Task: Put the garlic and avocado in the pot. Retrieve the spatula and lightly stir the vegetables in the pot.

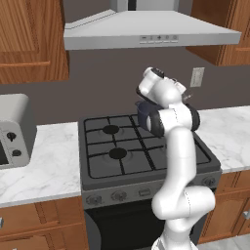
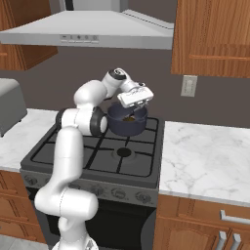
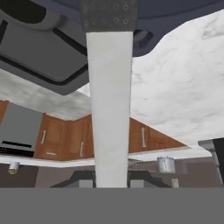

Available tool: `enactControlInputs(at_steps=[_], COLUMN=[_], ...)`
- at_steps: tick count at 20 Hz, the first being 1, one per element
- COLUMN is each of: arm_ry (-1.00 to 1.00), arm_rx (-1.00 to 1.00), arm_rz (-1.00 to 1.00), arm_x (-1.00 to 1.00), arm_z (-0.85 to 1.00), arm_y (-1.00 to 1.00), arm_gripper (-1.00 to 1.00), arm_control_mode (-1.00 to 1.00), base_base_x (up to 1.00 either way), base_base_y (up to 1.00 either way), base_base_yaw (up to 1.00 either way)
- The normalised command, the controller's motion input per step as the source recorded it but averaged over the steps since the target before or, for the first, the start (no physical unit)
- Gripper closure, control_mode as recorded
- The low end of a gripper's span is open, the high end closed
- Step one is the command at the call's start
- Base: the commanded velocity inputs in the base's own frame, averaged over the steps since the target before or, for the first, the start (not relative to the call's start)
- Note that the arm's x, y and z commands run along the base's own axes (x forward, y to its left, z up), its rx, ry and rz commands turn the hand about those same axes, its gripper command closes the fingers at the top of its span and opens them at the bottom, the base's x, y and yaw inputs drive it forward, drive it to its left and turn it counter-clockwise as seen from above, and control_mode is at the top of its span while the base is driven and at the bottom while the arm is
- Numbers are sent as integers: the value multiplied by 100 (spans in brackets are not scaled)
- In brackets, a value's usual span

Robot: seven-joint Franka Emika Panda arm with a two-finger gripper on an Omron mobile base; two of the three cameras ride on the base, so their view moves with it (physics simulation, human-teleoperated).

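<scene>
Kitchen stove [image 2: 97, 161] with the pot [image 2: 128, 122] on a back burner.
Gripper [image 2: 135, 104] hovers at the pot, clenched around the spatula [image 3: 109, 105].

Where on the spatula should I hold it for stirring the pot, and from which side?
Grip the spatula by its flat pale handle, at the end away from its black perforated head, coming from that tail end, jaws across the strip. The long straight handle then leaves the head free at the pot.
</scene>
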Motion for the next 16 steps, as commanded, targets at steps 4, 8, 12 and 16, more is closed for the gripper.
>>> enactControlInputs(at_steps=[4, 8, 12, 16], arm_ry=[1, 8, 8, 9], arm_rx=[0, 0, -2, -1], arm_rz=[-5, -5, -12, -14], arm_x=[0, 6, 32, 32], arm_z=[0, -3, -16, -11], arm_y=[1, 25, 42, 37], arm_gripper=[100, 100, 100, 100], arm_control_mode=[-100, -100, -100, -100], base_base_x=[0, 0, 0, 0], base_base_y=[0, 0, 0, 0], base_base_yaw=[0, 0, 0, 0])
